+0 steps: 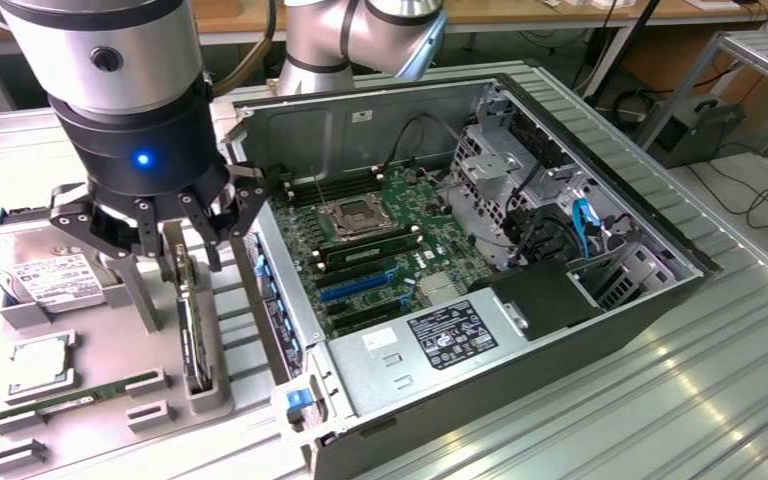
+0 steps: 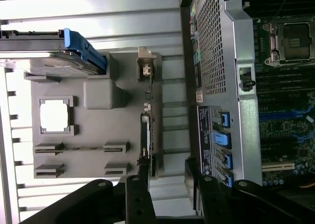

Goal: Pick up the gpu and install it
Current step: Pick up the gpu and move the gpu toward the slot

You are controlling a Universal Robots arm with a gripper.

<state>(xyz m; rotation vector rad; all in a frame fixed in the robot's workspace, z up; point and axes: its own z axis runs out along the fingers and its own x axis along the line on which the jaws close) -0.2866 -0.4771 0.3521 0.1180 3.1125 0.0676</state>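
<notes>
In the exterior view the gripper hangs low over the grey parts tray that sits just beside the open computer case, on the exterior view's left. Its fingers are spread apart and hold nothing. The gpu stands on its long edge in a slot of the tray, directly under the spread fingers and apparently free of them. Inside the case the expansion slots on the motherboard look empty, so I judge nothing is installed yet. The hard drive and the RAM stick lie in their own places on the tray. In the wrist view the gpu is seen edge-on as a thin dark strip in the tray, running toward the gripper. The dark fingers stand apart on either side of the card's near end, with one close to it, though I cannot tell if it touches. The case wall lies alongside. As I judge it, the task is at its start: the approach is made, while grasping, lifting and seating the card all remain.
</notes>
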